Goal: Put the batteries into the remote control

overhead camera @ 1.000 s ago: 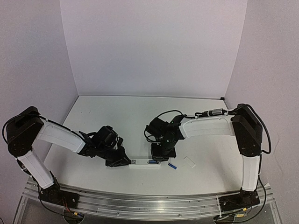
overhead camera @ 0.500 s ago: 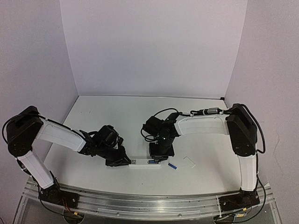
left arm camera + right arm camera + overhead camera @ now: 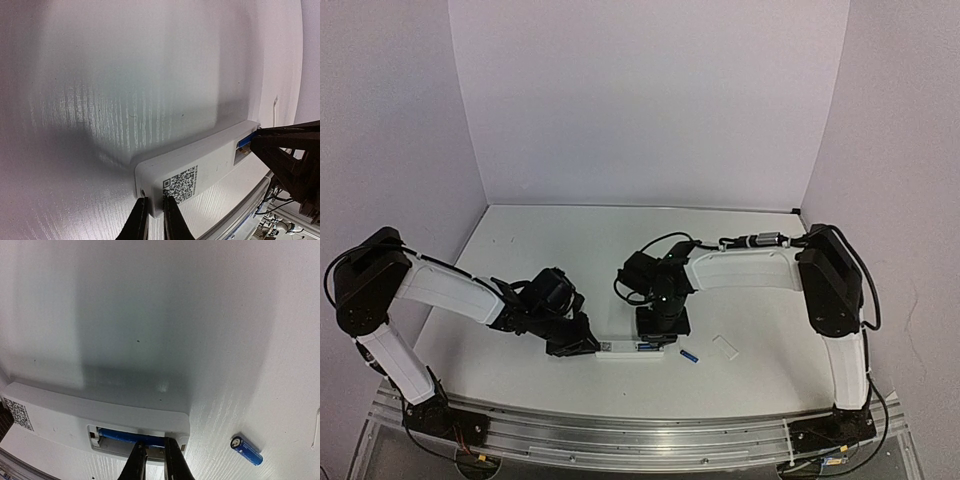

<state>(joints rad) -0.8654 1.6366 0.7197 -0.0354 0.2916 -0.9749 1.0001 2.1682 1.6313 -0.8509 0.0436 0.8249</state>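
Note:
The white remote control [image 3: 630,348] lies back side up near the front edge, with its battery bay open. My left gripper [image 3: 582,345] is shut on its left end, beside the QR label [image 3: 181,183]; the fingers [image 3: 172,222] pinch the end corner. One blue battery [image 3: 127,436] lies in the far slot of the bay. My right gripper [image 3: 152,460] is nearly closed, its tips resting on that battery's right end inside the bay. The second blue battery [image 3: 246,450] lies loose on the table to the right of the remote; it also shows in the top view [image 3: 689,356].
The small flat white cover piece [image 3: 725,347] lies on the table right of the loose battery. The metal rail of the table front [image 3: 640,440] runs in front of the remote, with some table between. The white walls stand far off.
My right arm has swung a little to the left, and its gripper has turned a little over the remote's bay. The left gripper, the remote and the loose battery have not moved.

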